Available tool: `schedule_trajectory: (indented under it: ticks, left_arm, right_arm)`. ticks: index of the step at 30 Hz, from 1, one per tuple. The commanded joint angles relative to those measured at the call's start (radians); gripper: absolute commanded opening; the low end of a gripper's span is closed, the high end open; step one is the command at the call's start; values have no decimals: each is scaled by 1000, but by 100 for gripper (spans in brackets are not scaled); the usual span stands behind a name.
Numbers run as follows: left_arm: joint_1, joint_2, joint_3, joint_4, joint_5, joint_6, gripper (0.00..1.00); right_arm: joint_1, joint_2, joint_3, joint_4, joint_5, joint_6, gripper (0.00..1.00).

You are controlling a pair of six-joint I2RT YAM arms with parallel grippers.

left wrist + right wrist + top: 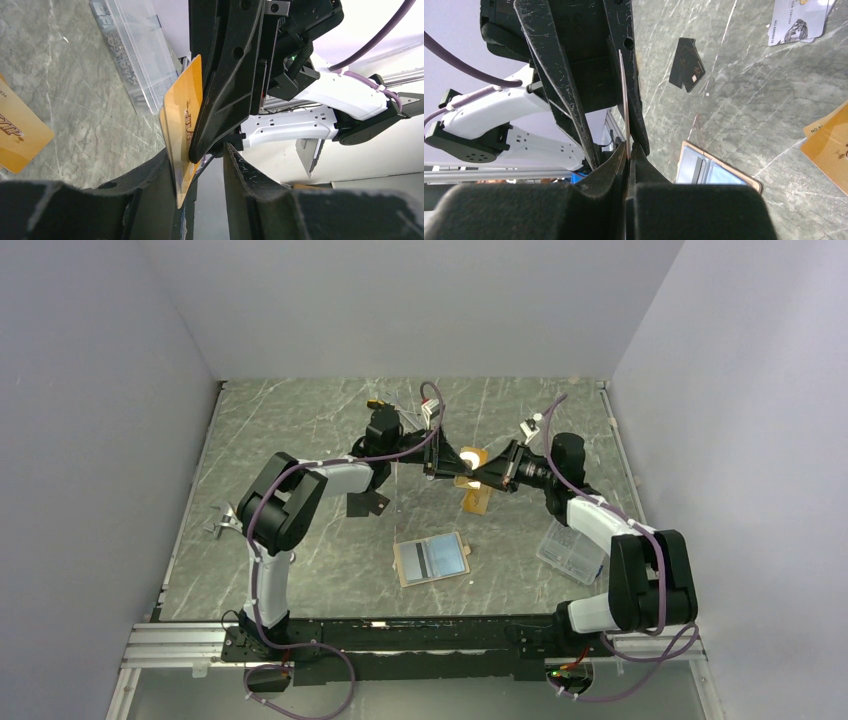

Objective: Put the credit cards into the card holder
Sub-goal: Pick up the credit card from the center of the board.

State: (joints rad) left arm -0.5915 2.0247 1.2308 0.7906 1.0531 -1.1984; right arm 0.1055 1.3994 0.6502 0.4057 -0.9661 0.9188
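Marble table (300,440); orange card (181,120) in right jaws

You have the wallet (432,558) lying open on the table (300,430), nearest to the arm bases. Behind it the raised card (182,110) stands between the left gripper (197,170) and the right gripper (628,150). A loose card (477,500) lies on the table below them. The pair of cards (366,503) lies to the left of the wallet, and the box (572,552) to its right.

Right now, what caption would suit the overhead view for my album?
Left gripper and right gripper meet at an orange card; card holder lies open nearby.
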Motion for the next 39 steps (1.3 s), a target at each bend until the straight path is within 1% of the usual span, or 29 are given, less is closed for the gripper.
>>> schedule_trajectory:
  ticks: [1, 3, 8, 16, 20, 32, 39]
  left_arm:
    - [-19, -47, 21, 148, 61, -37, 38]
    - [-21, -49, 15, 161, 58, -44, 36]
    - [-23, -49, 21, 178, 62, -58, 35]
    - [-26, -51, 18, 188, 64, -68, 34]
    - [-26, -49, 19, 189, 64, -71, 34]
    - [-40, -44, 38, 126, 74, -38, 47]
    - [-40, -46, 39, 113, 79, -26, 54]
  right_arm:
    - [-31, -10, 8, -74, 176, -54, 4]
    - [-37, -22, 6, -82, 193, -55, 5]
    - [-41, -50, 12, -152, 246, -98, 12]
    - [-57, -81, -2, -205, 303, -124, 16]
    - [-66, -97, -9, -203, 320, -119, 16]
    - [-75, -108, -30, -104, 347, -33, 9]
    - [-73, -120, -43, -103, 375, -23, 6]
